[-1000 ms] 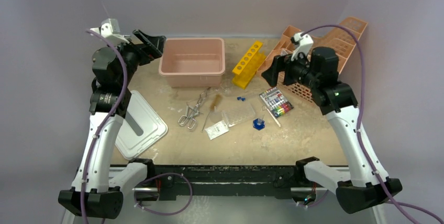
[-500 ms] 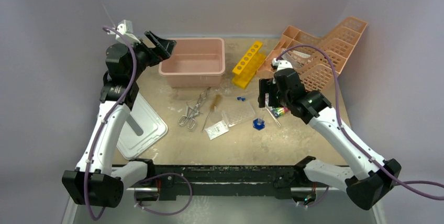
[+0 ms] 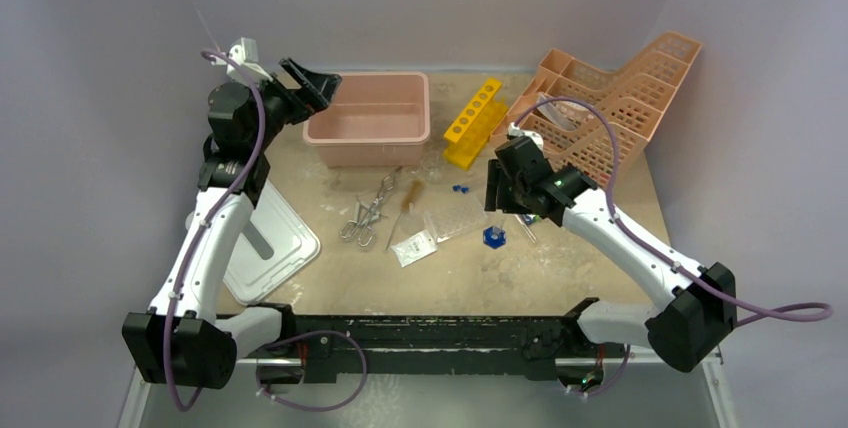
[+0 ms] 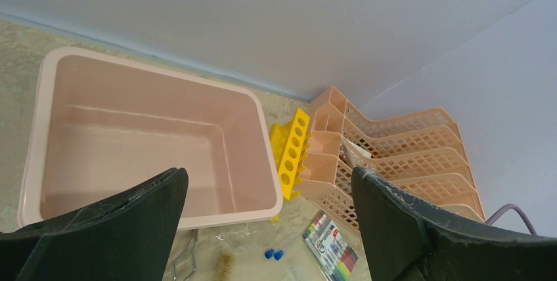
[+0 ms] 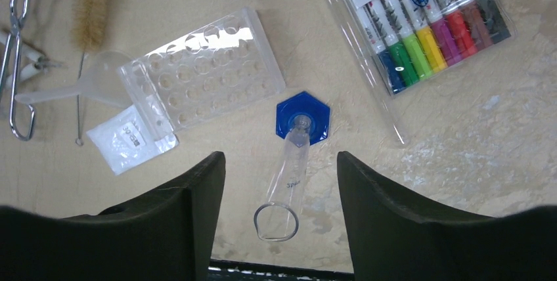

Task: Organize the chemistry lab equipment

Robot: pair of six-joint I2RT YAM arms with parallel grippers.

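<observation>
Centre right gripper [image 5: 279, 163], jaws apart, over graduated cylinder [image 5: 284, 192] standing on bench [image 5: 460, 163] near well plate [image 5: 203, 67]; close across clear tube, not blue hexagonal base [image 5: 315, 118]. Left gripper [image 4: 268, 176] wide open above pink tub [image 4: 39, 130]

Scene is lit evenly by soft, diffuse overhead light; brightness is moderate, no hard shadows are cast. In top view, only faint, short shadows are seen beside the pink bin [image 3: 368, 120] & under the arms; walls are rendered pale lilac-grey, darker toward the lower corners. Focus is held across the frame, but small items are barely resolved.

In left wrist view, left gripper [image 4: 267, 174] is rendered near-black w/ little detail; bkgd is kept sharp.

In right wrist view, table [image 5: 460, 163] texture is crisply resolved. Mild sheen is caught on the marker pack [image 5: 420, 38] & clear well plate [image 5: 203, 67]. Right gripper [image 5: 279, 159] is underexposed, edges slightly soft.
</observation>
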